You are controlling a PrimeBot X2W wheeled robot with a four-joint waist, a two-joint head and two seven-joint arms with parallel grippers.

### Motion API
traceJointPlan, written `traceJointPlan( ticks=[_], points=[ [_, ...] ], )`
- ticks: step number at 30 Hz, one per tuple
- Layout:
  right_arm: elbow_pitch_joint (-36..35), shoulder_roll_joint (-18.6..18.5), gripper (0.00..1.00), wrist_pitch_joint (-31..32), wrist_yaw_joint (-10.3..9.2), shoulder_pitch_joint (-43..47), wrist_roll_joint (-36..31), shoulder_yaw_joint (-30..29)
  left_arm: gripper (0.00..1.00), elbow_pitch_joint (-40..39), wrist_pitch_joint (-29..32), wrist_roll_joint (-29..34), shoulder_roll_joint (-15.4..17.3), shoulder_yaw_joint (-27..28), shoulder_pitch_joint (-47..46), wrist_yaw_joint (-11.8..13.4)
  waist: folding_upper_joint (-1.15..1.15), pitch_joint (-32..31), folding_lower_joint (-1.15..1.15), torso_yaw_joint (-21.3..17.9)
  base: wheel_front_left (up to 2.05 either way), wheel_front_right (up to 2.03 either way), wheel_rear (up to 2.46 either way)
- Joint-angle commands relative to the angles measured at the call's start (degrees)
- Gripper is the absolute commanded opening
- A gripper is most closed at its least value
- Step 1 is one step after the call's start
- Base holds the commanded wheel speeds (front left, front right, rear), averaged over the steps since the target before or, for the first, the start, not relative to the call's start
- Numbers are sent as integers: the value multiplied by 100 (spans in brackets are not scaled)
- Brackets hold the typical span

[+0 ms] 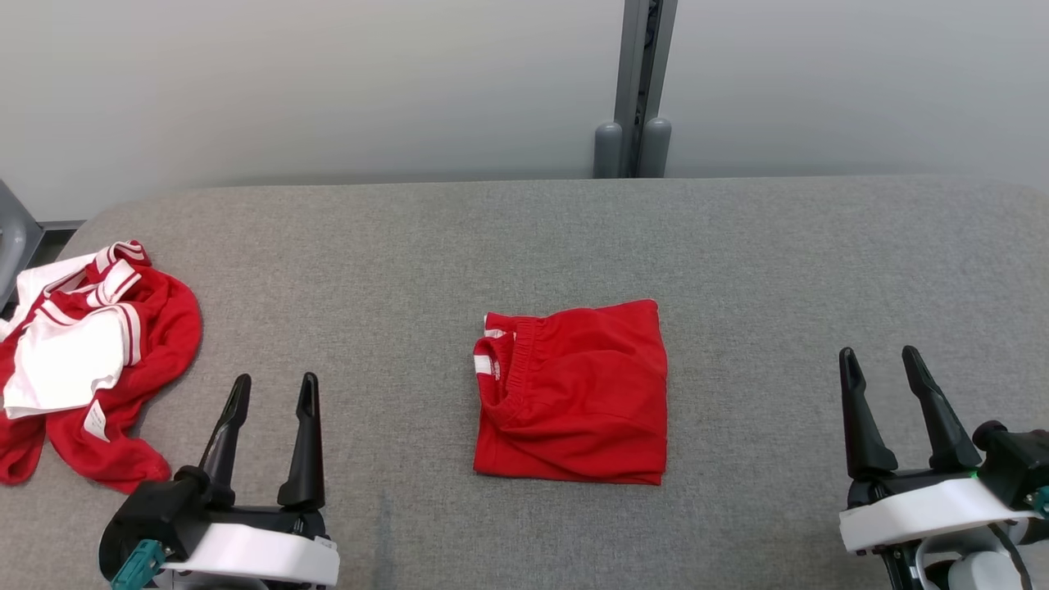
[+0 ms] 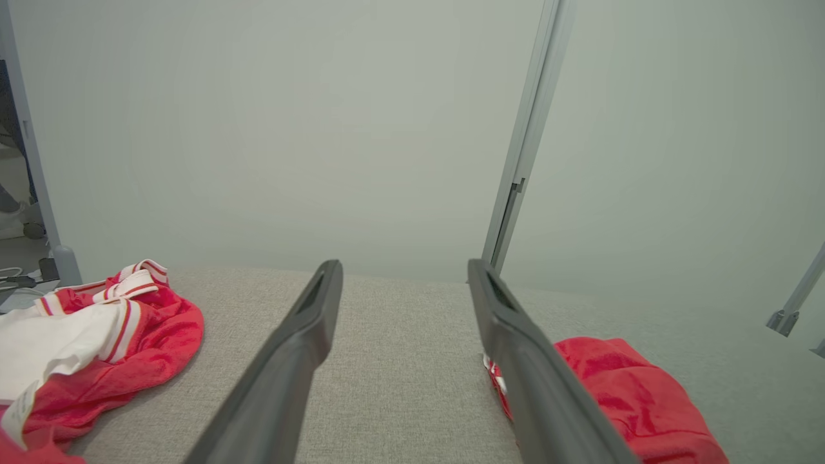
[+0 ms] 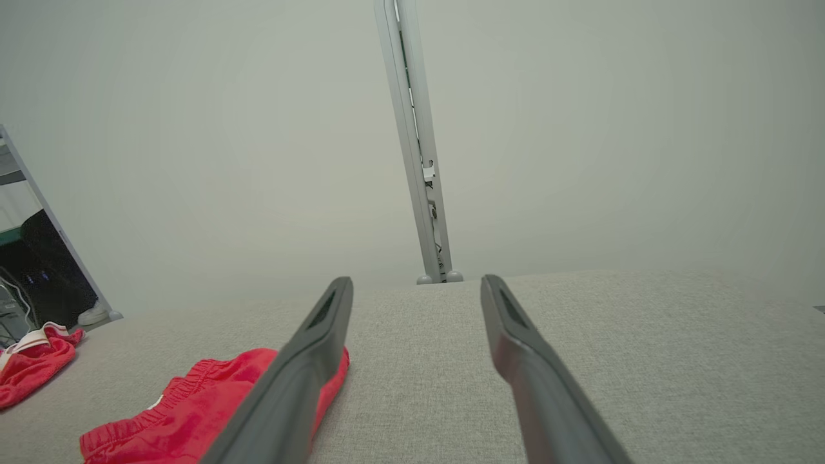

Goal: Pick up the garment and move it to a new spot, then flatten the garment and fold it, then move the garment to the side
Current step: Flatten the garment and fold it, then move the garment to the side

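A red garment point(image 1: 574, 393) lies folded into a neat square at the middle of the grey padded table point(image 1: 524, 238), its elastic waistband with white marks on the left side. My left gripper point(image 1: 275, 378) stands open at the lower left, well clear of it, nothing between its fingers. My right gripper point(image 1: 878, 352) stands open at the lower right, also empty. In the left wrist view the folded garment point(image 2: 619, 386) sits just right of the open left gripper point(image 2: 404, 264). In the right wrist view it point(image 3: 187, 412) lies left of the open right gripper point(image 3: 416, 280).
A crumpled red and white garment point(image 1: 90, 360) lies at the table's left edge, beside my left gripper; it shows in the wrist views too point(image 2: 97, 348) point(image 3: 32, 361). A grey post point(image 1: 635, 90) rises behind the table against a pale wall.
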Motion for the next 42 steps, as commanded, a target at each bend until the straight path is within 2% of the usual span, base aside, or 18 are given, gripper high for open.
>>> traceJointPlan(
  ticks=[1,10,15,20,24,25,30,35,42],
  points=[
    [-21,5,100,-26,3,-18,-27,0,100,10,-11,0,22,-6,-46,15,0,-2,0,7,0,0,0],
    [181,-9,100,-25,3,-127,36,132,100,51,-11,-37,21,-67,-84,31,0,-12,0,99,0,0,0],
    [648,-126,100,146,3,-503,310,525,100,63,-11,-62,20,-124,-120,37,0,40,0,158,0,0,0],
    [1339,-170,100,951,3,-1166,1137,953,100,127,-11,-144,23,-221,-194,57,0,119,0,333,0,0,0],
    [1899,-359,100,1773,3,-1617,1621,1247,100,190,-11,-215,17,-270,-249,76,0,128,0,501,0,0,0],
    [1899,-359,100,1773,3,-1617,1621,1247,100,190,-11,-215,17,-270,-249,76,0,128,0,501,0,0,0],
    [2622,-382,100,2641,3,-2053,1930,1311,100,243,-11,-252,19,-286,-273,63,0,139,0,719,0,0,0],
    [3192,-335,100,3118,2,-2354,2128,1302,100,234,-11,-259,19,-291,-303,57,0,209,0,889,0,0,0],
    [4016,-88,100,3786,2,-2666,2379,1284,100,243,-11,-281,22,-261,-372,35,0,332,0,1071,0,0,0]
  ],
)
